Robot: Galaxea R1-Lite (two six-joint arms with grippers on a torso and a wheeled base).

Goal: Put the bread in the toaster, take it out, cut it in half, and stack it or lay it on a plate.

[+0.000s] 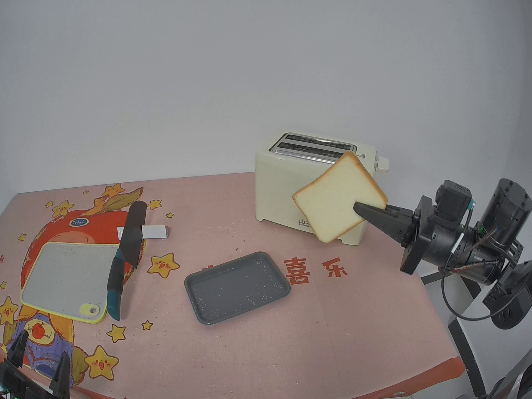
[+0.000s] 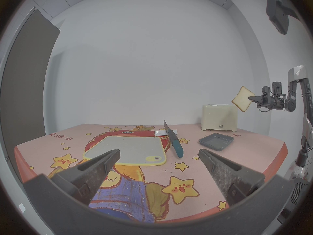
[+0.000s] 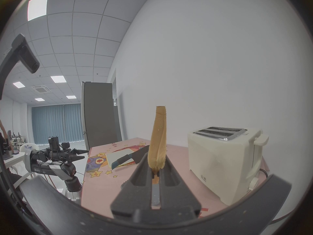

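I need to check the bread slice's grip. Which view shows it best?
The head view: the bread slice shows its whole face, pinched at one edge by the right tool. The right wrist view shows it edge-on; the left wrist view, small and distant.

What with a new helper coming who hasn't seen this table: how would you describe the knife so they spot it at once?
On the pink table, find the grey, yellow-rimmed board on the robot's left. The knife lies along the board's edge nearest the tray, black blade toward the wall, teal handle toward the robot. It is the one long, thin thing there.
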